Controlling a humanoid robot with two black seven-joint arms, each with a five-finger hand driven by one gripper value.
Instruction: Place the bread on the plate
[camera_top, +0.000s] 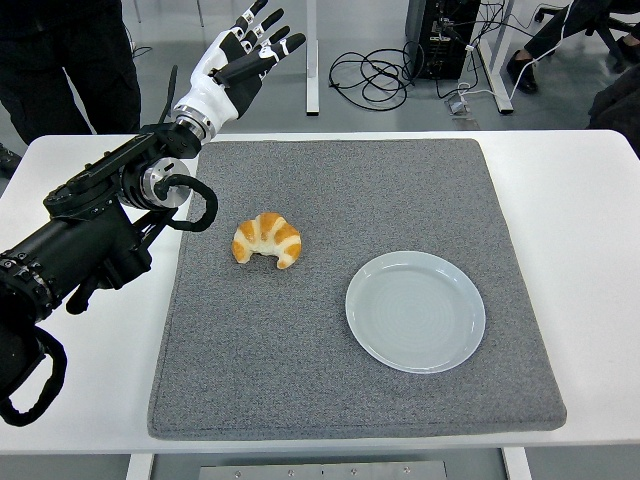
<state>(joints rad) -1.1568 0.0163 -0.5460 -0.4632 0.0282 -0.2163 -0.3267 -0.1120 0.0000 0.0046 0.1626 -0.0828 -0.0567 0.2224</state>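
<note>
- The bread is a croissant lying flat on the grey mat, in the mat's left half, at about ten o'clock from the plate and apart from it.
- Its long axis runs roughly from nine o'clock to three o'clock, tilted slightly so that the right end sits a little lower in the picture. The arch of the crescent faces twelve o'clock, and both tips curl down toward six o'clock, the near edge of the table.
- The pale blue plate rests on the right half of the mat, with nothing on it.
- The left hand is raised over the far left corner of the mat, at about eleven o'clock from the bread and well apart from it.
- Its fingers are spread and straight, pointing toward one o'clock; it holds nothing and touches nothing.
- The left arm reaches in from the left edge over the white table.
- A person's dark-clothed legs stand beyond the far left of the table.
</note>
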